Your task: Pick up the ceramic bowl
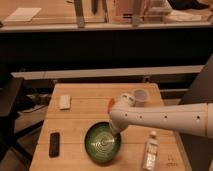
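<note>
Gripper (116, 131) at rim of ceramic bowl (101, 146), just below-left; grip state: cannot tell. Gripper now moving up.

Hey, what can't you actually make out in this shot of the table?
Camera view:
Tool at the green bowl's far rim: its grip is hidden by the white arm.
Orange thing behind that arm: mostly covered.
Bottle label: too small to read.
</note>
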### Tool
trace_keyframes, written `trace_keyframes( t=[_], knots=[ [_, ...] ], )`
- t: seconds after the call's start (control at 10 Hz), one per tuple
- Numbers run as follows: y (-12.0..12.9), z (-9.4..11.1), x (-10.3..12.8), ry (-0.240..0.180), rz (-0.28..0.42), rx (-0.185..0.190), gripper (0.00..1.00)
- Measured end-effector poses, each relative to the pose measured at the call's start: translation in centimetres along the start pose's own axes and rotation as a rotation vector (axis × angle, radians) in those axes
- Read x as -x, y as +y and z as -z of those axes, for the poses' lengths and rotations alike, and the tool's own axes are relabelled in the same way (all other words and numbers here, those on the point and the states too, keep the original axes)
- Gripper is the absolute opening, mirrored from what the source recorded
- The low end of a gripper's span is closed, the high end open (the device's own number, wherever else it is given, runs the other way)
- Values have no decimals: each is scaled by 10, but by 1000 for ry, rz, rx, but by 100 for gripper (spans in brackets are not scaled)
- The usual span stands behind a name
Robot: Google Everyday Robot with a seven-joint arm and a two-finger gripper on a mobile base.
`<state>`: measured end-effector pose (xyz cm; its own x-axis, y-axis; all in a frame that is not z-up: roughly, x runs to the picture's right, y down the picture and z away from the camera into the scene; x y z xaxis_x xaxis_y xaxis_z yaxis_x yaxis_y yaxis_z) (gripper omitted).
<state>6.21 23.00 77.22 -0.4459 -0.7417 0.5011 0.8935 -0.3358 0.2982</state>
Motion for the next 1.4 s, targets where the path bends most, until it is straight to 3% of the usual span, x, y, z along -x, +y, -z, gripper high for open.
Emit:
trace_keyframes(
  t=[0.5, 1.4],
  knots=[
    [10, 20, -10, 8, 10, 3, 0],
    [27, 36, -24, 24, 34, 4, 0]
  ],
)
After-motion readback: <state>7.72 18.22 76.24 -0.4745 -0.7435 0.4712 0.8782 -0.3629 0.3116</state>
